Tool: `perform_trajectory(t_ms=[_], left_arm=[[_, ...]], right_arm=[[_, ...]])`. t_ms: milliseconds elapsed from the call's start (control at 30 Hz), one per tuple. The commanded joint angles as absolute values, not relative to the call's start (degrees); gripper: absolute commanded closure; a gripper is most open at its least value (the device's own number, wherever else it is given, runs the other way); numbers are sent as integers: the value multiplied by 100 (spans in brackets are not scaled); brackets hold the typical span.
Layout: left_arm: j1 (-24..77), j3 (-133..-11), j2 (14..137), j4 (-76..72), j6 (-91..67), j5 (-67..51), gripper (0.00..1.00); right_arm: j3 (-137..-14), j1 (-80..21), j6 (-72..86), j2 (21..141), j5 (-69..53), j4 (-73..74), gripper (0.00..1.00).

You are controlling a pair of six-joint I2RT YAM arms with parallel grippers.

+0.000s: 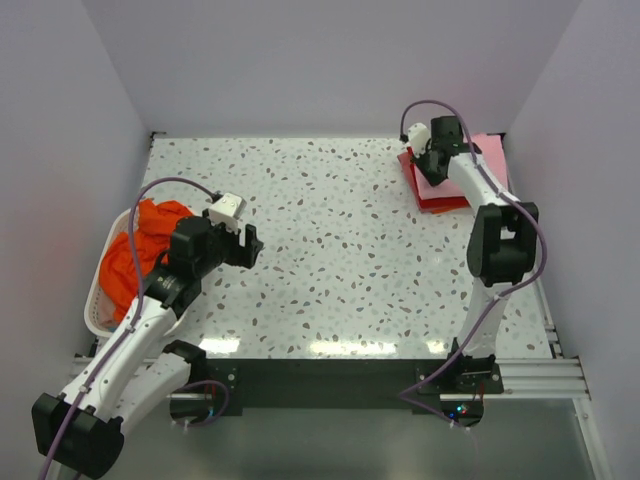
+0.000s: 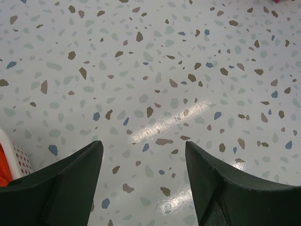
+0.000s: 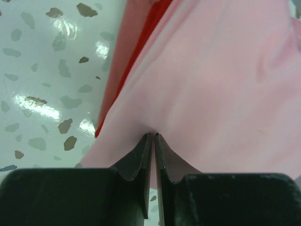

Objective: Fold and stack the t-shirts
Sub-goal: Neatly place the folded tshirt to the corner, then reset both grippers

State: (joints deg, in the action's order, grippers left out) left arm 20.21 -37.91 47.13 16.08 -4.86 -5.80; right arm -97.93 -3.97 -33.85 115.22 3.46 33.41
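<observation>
T-shirts (image 1: 430,180): two stacked, one outstanding, by the look of it. On speckled table (image 1: 340,260), far right corner: light pink t-shirt (image 1: 488,150) folded over red t-shirt (image 1: 440,206), presumably put there to keep the pile out of the folding area. In white laundry basket (image 1: 97,312), left edge: orange t-shirt (image 1: 135,250), crumpled, unfolded. Right gripper (image 3: 154,136): fingers pressed together, pinching pink cloth, likely squaring it. Left gripper (image 2: 143,155): spread wide, holding nothing, beside basket.

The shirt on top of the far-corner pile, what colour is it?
The top shirt is light pink; the right wrist view shows it best.
</observation>
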Motion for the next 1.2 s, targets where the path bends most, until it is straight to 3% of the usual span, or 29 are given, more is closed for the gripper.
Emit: perform_trajectory(t_ms=[0,267,367,433,533,567,667,700,967,1067,1167], left_arm=[[1969,-3832,4711,1521,-422,-642,24],[1969,-3841,4737,1521,-404,-598,25],[1969,-3850,4694,1538,-422,-519,24],[1960,-3858,4658,1529,-474,-413,22],[1846,-3867,4588,1547,-659,-255,3],[1785,-3832,4544,1503,-711,-246,0],[1399,-3823,4570,1258,-896,-500,0],[1276,-3841,4596,1231,-1044,-631,0],[105,-3946,4632,1080,-1617,-933,0],[105,-4112,4597,1343,-1381,-599,0],[105,-4184,4597,1555,-1161,-264,0]], right_arm=[[-9659,-474,-3454,11654,430,3463,89],[-10098,-483,-3226,11128,150,3665,83],[-10081,-466,-3156,10654,18,3630,72],[-9898,-466,-3112,10338,-261,3568,62],[-9511,-457,-2989,9986,-1192,3639,50],[-9127,-466,-2875,9723,-2170,3656,45],[-8115,-545,-2322,9039,-3214,3114,23],[-7869,-536,-2172,8844,-3304,2633,3],[-6075,-335,-292,7471,-2619,688,1],[-6064,-98,290,7471,-3023,701,1],[-6135,-97,465,7401,-2227,721,1]])
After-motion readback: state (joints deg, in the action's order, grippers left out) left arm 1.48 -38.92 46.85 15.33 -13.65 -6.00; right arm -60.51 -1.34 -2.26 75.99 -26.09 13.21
